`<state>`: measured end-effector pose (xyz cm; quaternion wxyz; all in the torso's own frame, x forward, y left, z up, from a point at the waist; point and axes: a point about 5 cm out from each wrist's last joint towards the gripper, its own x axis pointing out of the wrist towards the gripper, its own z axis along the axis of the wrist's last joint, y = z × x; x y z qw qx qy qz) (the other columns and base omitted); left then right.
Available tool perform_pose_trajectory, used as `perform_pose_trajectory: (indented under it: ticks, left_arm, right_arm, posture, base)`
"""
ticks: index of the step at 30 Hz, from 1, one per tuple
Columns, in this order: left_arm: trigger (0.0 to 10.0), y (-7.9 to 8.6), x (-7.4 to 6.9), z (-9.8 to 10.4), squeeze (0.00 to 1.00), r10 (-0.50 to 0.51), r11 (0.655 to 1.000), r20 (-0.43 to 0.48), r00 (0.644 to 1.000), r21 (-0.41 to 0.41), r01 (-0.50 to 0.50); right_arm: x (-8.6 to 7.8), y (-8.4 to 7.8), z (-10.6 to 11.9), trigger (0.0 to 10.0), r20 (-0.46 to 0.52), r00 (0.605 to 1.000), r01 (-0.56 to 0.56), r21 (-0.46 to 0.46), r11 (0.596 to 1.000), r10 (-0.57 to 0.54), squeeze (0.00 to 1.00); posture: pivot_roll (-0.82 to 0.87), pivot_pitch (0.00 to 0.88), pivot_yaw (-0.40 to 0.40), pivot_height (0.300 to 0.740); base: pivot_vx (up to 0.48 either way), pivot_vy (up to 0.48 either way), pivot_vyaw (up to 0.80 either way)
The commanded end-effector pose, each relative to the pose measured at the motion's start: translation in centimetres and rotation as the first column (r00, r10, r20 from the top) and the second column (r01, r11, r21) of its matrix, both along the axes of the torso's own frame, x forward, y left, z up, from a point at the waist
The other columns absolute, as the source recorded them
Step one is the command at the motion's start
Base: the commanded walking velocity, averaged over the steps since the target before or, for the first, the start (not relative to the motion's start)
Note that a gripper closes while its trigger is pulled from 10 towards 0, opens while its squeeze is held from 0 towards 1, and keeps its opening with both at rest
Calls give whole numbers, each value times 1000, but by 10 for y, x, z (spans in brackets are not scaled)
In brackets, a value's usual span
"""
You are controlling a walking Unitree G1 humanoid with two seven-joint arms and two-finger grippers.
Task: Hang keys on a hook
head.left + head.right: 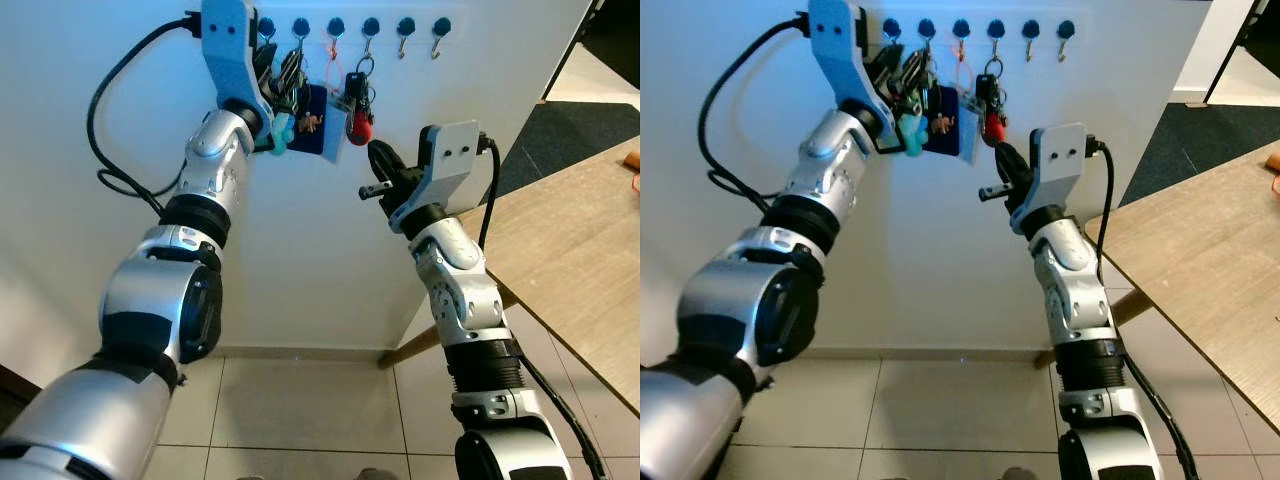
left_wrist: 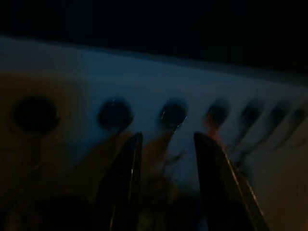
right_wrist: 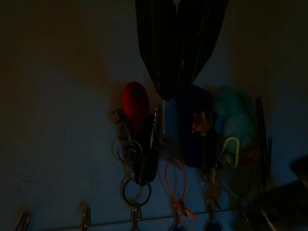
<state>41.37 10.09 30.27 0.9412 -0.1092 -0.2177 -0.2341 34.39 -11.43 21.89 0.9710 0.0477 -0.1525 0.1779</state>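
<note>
Black fingers [image 2: 127, 183] of the left gripper [image 1: 268, 75] are spread w/ nothing held between, right at the hook rail [image 1: 350, 25]. Right gripper [image 1: 385, 170], fingers pressed together, hovers nearby. Risk: ring misses its hook, bunch drops, or knocks the red fob [image 1: 359, 126]. No readable writing.

head stereo: faces wall | wrists: close on hook rail [image 1: 350, 24]
</note>
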Motion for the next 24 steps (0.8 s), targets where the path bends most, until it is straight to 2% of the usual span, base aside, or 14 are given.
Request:
perform_pose_trajectory:
  ticks: [1,3,4,5,6,7,9,10,11,12,15,17,20,24]
  left_arm:
    - [10000,-4,-6,6,0,-116,984,73,991,-129,125]
    - [10000,-4,-6,6,0,-116,984,73,991,-129,125]
    - [10000,-6,-10,4,0,-195,958,116,974,-192,215]
    - [10000,-6,-10,4,0,-195,958,116,974,-192,215]
    - [10000,-8,-14,0,0,-262,931,147,954,-222,290]
    - [10000,-8,-14,0,0,-262,931,147,954,-222,290]
    - [10000,-14,-22,-19,0,-331,899,153,931,-250,360]
    - [10000,-14,-22,-19,0,-331,899,153,931,-250,360]
    - [10000,-17,-28,-39,0,-353,883,130,927,-283,376]
    - [10000,-17,-28,-39,0,-353,883,130,927,-283,376]
    - [10000,-18,-37,-67,0,-376,878,76,923,-290,382]
    - [10000,-17,-40,-77,0,-381,881,55,923,-282,381]
    - [10000,-13,-49,-110,0,-367,908,-33,930,-231,350]
    - [10000,-9,-53,-128,0,-327,933,-87,941,-186,307]
  right_arm:
    - [-1,1,5,10000,14,1000,-7,18,1000,7,0]
    - [-1,1,5,10000,14,1000,-7,18,1000,7,0]
    - [-1,0,5,10000,14,1000,-8,24,1000,8,0]
    - [-1,0,5,10000,14,1000,-8,24,1000,8,0]
    - [-2,0,5,10000,14,1000,-9,30,1000,8,0]
    - [-2,0,5,10000,14,1000,-9,30,1000,8,0]
    - [-4,-2,6,10000,27,1000,-12,55,998,11,0]
    - [-4,-2,6,10000,27,1000,-12,55,998,11,0]
    - [-6,-3,6,10000,43,999,-17,81,997,14,0]
    - [-6,-3,6,10000,43,999,-17,81,997,14,0]
    - [-12,-6,5,10000,75,997,-23,116,993,14,0]
    - [-15,-8,3,10000,85,996,-23,124,992,13,0]
    - [-23,-10,-6,10000,92,996,-29,122,992,18,0]
    - [-26,-12,-13,10000,81,996,-29,109,994,20,0]
  posture:
    - [0,58,4,740]
    - [0,58,4,740]
    - [0,57,6,740]
    - [0,57,6,740]
    - [1,58,6,740]
    - [1,58,6,740]
    - [2,56,10,740]
    - [2,56,10,740]
    - [1,57,11,740]
    - [1,57,11,740]
    - [7,61,11,740]
    - [9,63,14,740]
    - [10,65,17,740]
    - [11,68,17,740]
  base:
    - [0,0,0]
    - [0,0,0]
    - [0,0,0]
    - [0,0,0]
    - [0,0,0]
    - [0,0,0]
    - [0,0,0]
    - [0,0,0]
    - [0,0,0]
    - [0,0,0]
    - [0,0,0]
    - [0,0,0]
    - [0,0,0]
    - [0,0,0]
